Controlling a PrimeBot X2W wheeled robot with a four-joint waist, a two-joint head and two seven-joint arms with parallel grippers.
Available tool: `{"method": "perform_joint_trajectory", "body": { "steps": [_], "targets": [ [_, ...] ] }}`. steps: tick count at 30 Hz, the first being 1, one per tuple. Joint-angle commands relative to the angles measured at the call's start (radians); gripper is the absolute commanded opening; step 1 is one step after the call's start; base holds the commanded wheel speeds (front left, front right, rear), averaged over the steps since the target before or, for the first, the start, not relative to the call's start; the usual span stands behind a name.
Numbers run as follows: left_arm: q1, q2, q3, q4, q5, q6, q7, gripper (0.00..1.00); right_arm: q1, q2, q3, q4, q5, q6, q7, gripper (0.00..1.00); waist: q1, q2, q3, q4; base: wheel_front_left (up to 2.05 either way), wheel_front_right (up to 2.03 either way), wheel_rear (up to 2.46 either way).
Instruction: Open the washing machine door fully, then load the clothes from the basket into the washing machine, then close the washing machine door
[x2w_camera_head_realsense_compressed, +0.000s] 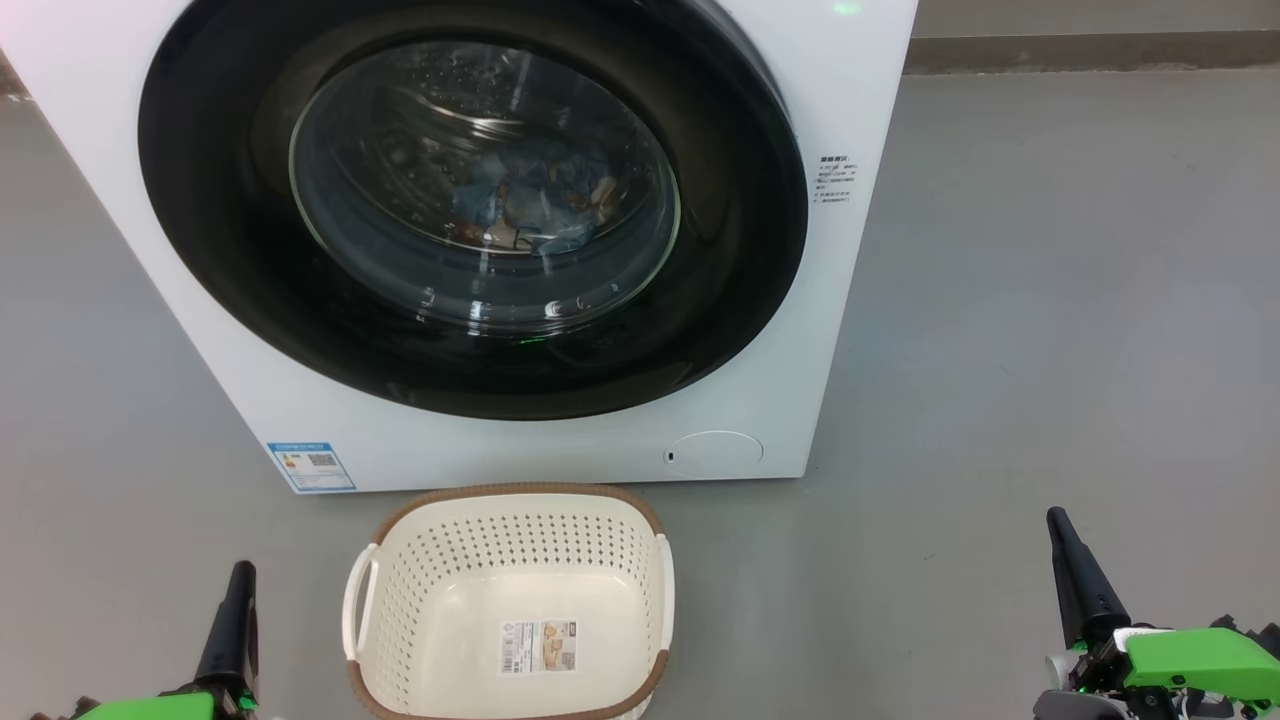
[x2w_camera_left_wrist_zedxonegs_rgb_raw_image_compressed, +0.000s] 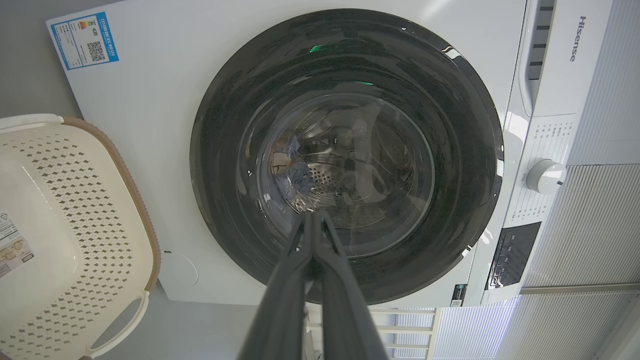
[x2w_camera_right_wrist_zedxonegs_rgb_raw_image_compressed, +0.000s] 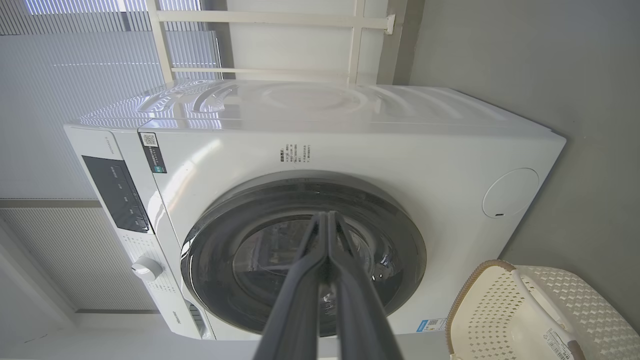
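Observation:
The white washing machine (x2w_camera_head_realsense_compressed: 500, 440) stands before me with its round black-rimmed door (x2w_camera_head_realsense_compressed: 470, 200) shut flat against the front. Through the glass I see the light blue clothes (x2w_camera_head_realsense_compressed: 530, 200) lying in the steel drum; the left wrist view also shows the clothes (x2w_camera_left_wrist_zedxonegs_rgb_raw_image_compressed: 292, 170). The cream basket (x2w_camera_head_realsense_compressed: 510, 610) sits on the floor in front of the machine, with nothing in it but its paper label. My left gripper (x2w_camera_head_realsense_compressed: 240, 575) hangs at the lower left, shut and holding nothing. At the lower right my right gripper (x2w_camera_head_realsense_compressed: 1058, 525) is shut too, clear of the machine.
Grey floor (x2w_camera_head_realsense_compressed: 1050, 300) spreads around the machine and to its right. In the right wrist view a white frame (x2w_camera_right_wrist_zedxonegs_rgb_raw_image_compressed: 260, 20) and blinds stand behind the machine. The control panel and knob (x2w_camera_left_wrist_zedxonegs_rgb_raw_image_compressed: 545, 176) run along the machine's top edge.

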Motion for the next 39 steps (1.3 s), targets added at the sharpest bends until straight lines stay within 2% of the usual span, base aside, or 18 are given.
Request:
{"method": "perform_joint_trajectory", "body": {
  "steps": [1,39],
  "targets": [
    [-0.041,0.012,0.035,-0.018,-0.002,-0.003,0.009,0.0,-0.031,-0.001,0.023,-0.03,0.003,-0.001,0.008,0.0,0.0,-0.0001,0.0,0.0,0.0,0.0,0.0],
    [-0.041,0.01,0.038,-0.019,0.001,-0.003,0.011,0.0,-0.031,0.0,0.023,-0.03,0.002,-0.001,0.008,0.0,0.0,-0.0001,0.0,0.0,0.0,0.0,0.0]
  ]
}}
